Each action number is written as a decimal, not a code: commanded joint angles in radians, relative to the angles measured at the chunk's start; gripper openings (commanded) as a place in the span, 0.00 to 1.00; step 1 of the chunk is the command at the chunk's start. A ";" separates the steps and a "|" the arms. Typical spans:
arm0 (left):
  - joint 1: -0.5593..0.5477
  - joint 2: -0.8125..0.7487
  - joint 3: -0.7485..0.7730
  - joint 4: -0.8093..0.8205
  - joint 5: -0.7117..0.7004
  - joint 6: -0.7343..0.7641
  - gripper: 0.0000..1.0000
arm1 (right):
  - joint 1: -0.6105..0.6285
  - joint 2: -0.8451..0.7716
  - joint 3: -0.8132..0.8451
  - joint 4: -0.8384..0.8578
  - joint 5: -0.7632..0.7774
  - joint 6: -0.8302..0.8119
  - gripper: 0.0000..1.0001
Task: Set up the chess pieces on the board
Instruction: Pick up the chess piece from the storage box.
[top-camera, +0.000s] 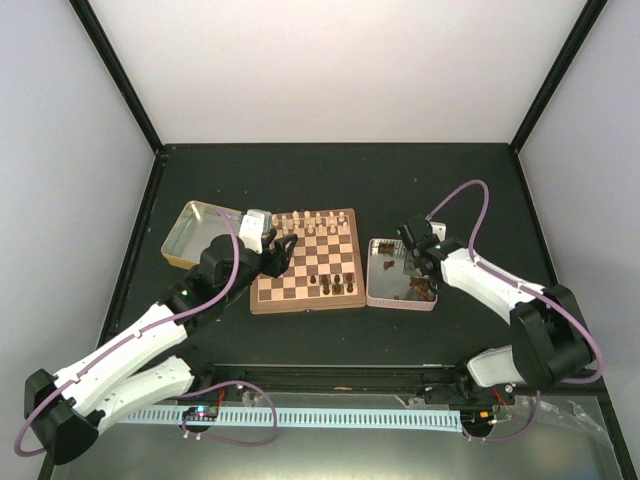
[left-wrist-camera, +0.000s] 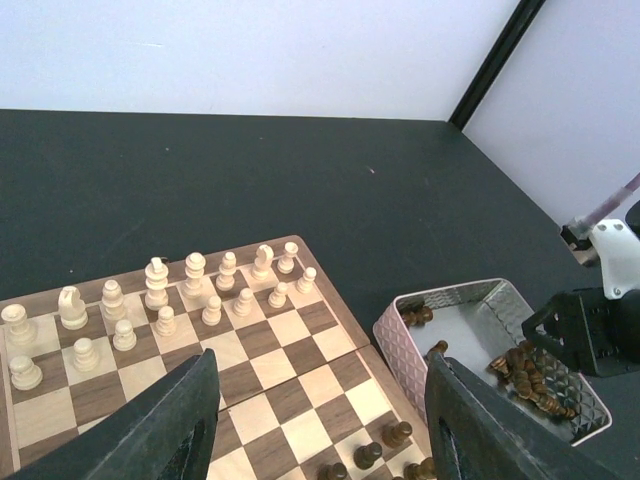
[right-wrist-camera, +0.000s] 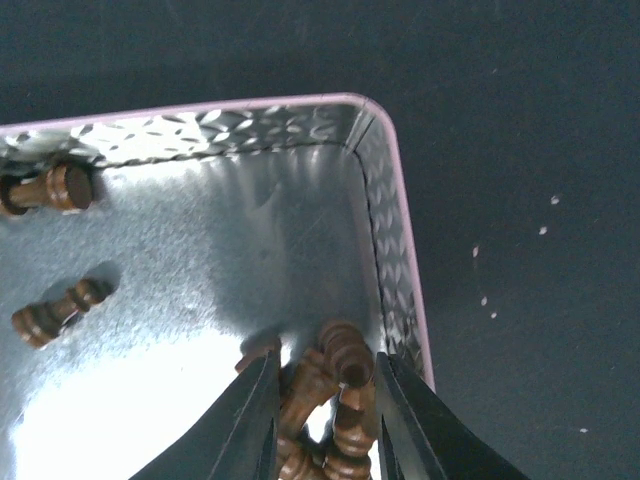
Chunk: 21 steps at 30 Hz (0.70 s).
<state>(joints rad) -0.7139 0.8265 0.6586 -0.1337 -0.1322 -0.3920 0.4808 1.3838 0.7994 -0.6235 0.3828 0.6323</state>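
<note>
my right end effector (right-wrist-camera: 325, 365) straddles heaped dark chess pieces (right-wrist-camera: 345, 358) in the 5 o'clock corner of the pink-rimmed tin (right-wrist-camera: 395, 220); whether it grips, i cannot tell. my left end effector (left-wrist-camera: 320, 365) hangs released over the board (left-wrist-camera: 290, 385), which has the tin at its 3 o'clock.

Bright even overhead light, blown-out glare on silver tin (right-wrist-camera: 180, 240) floor, soft shadows, wrist-cam fg blurry
</note>
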 joint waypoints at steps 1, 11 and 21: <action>0.003 0.025 -0.001 0.052 -0.019 0.023 0.59 | -0.008 0.021 0.036 0.011 0.099 0.019 0.29; 0.006 0.026 0.004 0.048 -0.024 0.020 0.59 | -0.017 0.107 0.048 0.030 0.079 0.009 0.24; 0.008 -0.018 0.026 0.016 -0.039 0.002 0.60 | -0.030 0.130 0.053 0.040 0.013 0.005 0.10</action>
<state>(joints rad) -0.7128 0.8387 0.6579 -0.1158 -0.1432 -0.3847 0.4603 1.5047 0.8310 -0.6003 0.4152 0.6319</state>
